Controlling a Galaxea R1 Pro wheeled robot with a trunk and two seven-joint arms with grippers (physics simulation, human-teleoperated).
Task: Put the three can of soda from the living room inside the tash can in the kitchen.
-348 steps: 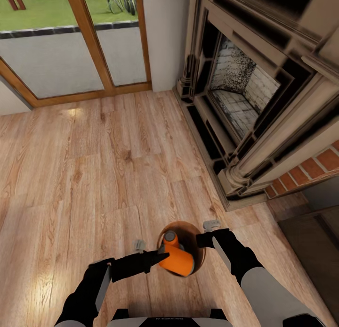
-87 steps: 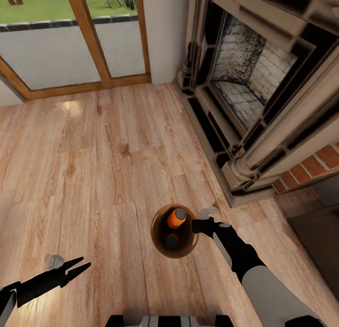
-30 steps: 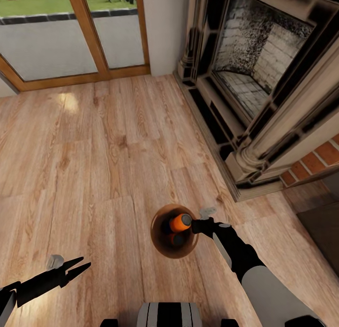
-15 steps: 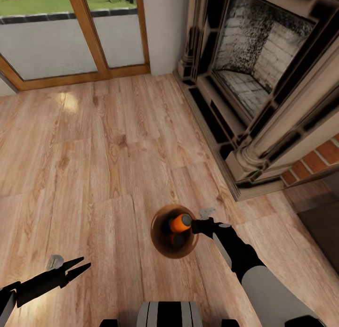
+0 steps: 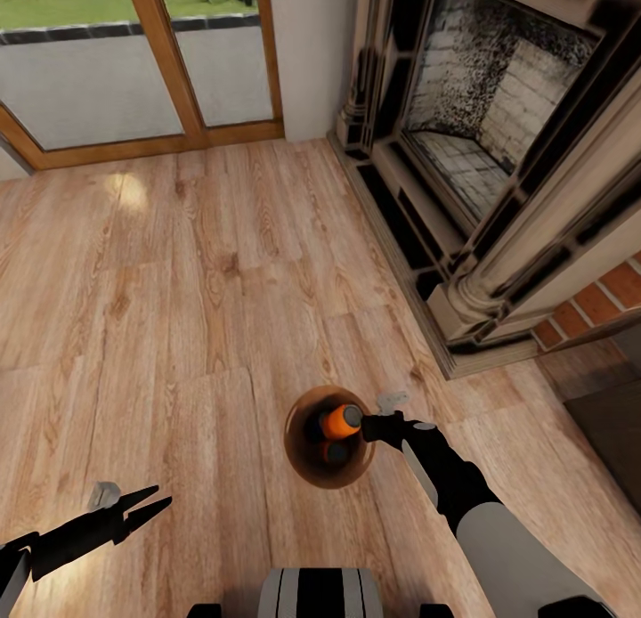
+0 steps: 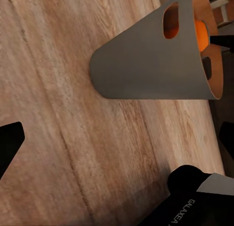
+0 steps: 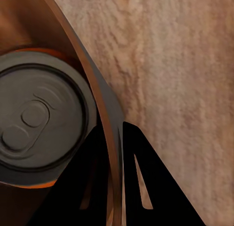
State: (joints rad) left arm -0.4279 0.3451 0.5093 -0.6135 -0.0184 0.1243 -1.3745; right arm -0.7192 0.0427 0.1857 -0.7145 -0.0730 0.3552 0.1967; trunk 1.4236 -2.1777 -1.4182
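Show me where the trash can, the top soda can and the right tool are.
trash can (image 5: 298,440), head view, on its left inner wall.
top soda can (image 5: 338,419), head view, on its orange side.
right tool (image 5: 374,425), head view, at its tips on the bin's rim.

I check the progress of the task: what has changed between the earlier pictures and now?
The left gripper let a soda can go into the trash can, then swung out to the left and stands open. The right gripper stayed clamped on the bin's rim.
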